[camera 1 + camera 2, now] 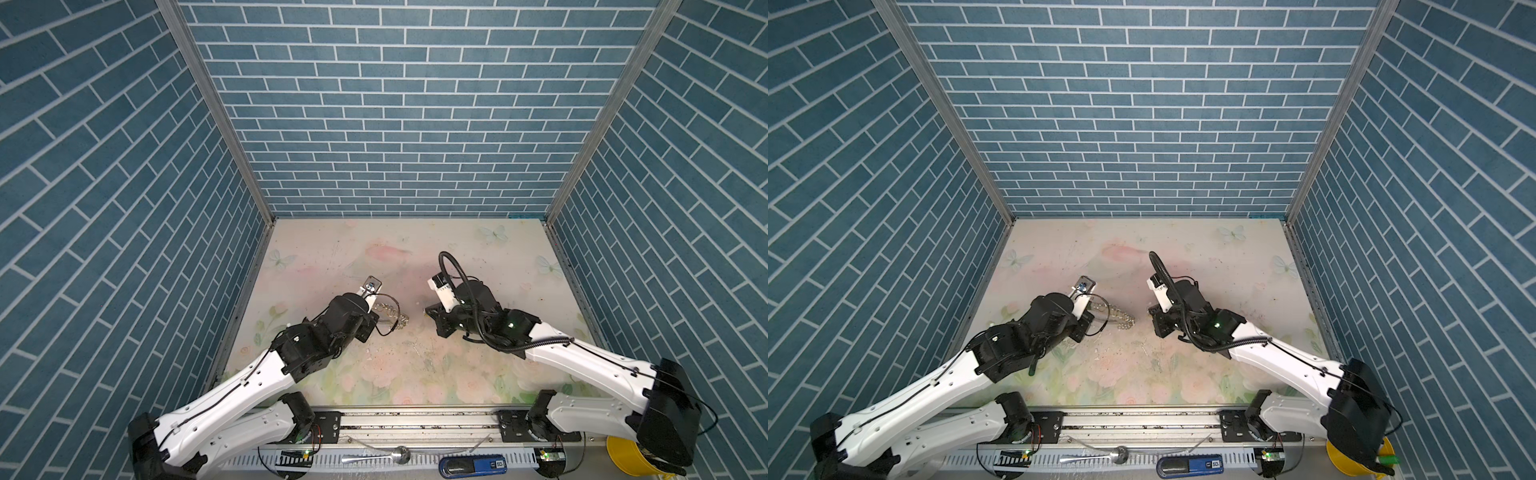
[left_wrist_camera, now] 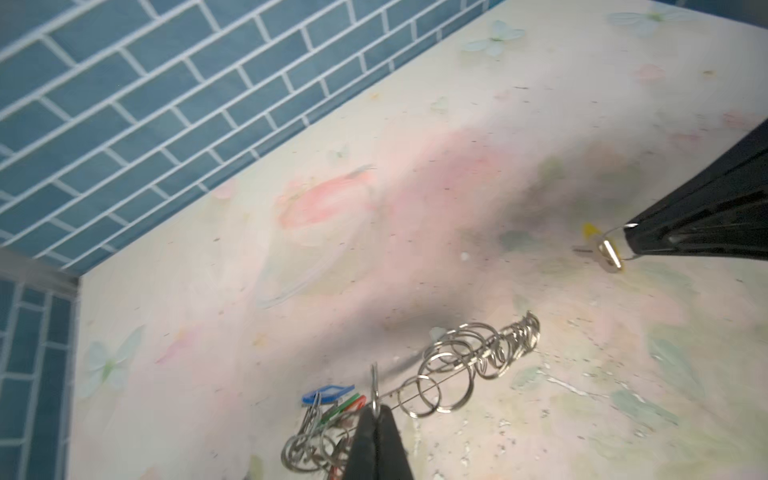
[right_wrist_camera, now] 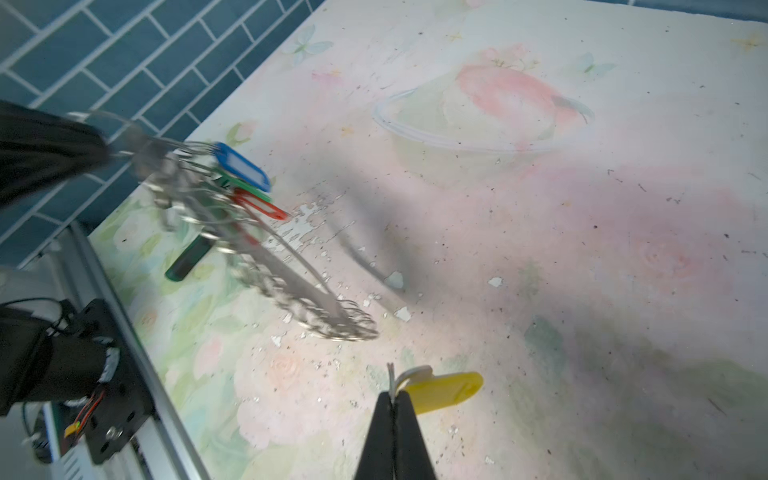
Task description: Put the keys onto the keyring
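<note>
Keyring (image 3: 291, 282) hangs pinched in your left gripper (image 2: 376, 409), seen at the bottom middle of the left wrist view. The black jaws are pressed together on one thin wire loop, and the chain of silver rings trails off toward the right of that frame.

In the right wrist view the hoop slants from the upper left down to the centre. A blue tag (image 3: 243, 164), a green tag (image 3: 245, 187) and a red tag (image 3: 262, 208) are bunched on it near the left gripper. You cannot tell from these frames whether its far end touches the floral table (image 3: 540, 249).

Your right gripper (image 3: 392, 395), at the bottom middle of its own wrist view, is clamped on the small ring of the yellow-tagged key (image 3: 446, 390). That key is near the keyring but apart from it.

In both top views your two grippers face each other over the middle of the table, with the silver chain showing between them.
</note>
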Motion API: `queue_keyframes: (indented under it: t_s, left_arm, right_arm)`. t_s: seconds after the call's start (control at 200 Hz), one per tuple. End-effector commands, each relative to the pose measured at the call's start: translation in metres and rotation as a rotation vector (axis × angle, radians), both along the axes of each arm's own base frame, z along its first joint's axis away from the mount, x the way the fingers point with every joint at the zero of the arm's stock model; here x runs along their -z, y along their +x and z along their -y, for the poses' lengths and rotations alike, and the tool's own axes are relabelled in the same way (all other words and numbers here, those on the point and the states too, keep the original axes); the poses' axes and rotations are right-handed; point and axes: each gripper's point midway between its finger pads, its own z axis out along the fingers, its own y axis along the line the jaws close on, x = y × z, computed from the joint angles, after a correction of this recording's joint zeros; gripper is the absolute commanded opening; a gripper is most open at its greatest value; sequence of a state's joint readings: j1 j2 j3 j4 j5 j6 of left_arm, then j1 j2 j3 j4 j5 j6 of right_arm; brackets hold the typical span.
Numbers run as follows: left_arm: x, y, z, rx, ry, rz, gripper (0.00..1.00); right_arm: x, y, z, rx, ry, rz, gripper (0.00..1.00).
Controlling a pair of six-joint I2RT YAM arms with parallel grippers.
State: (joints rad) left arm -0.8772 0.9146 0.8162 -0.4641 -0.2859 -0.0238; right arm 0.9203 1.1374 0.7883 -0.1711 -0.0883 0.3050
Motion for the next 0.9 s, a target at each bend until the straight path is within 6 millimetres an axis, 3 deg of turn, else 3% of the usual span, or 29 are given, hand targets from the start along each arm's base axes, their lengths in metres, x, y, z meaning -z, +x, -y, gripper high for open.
queue_keyframes:
  t_s: [0.0,0.185,0.415,0.605,0.895]
  left_arm:
    - [-0.011,-0.006,0.046,0.207,-0.121,0.016,0.0]
    - [-0.001,-0.01,0.077,0.339,-0.139,-0.011,0.0]
    - [0.007,-0.02,0.104,0.475,-0.19,-0.031,0.0]
    - [0.015,-0.031,0.118,0.565,-0.193,-0.033,0.0]
    - [0.023,-0.05,0.136,0.681,-0.223,-0.06,0.0]
  right_arm:
    - [-0.003,-0.024,0.008,-0.098,0.027,0.023,0.0]
    - [-0.013,-0.044,0.011,-0.15,0.128,0.017,0.0]
    - [-0.018,-0.053,0.004,-0.192,0.218,-0.002,0.0]
    - [-0.023,-0.052,0.001,-0.194,0.257,0.008,0.0]
    - [-0.011,-0.045,0.001,-0.161,0.231,0.007,0.0]
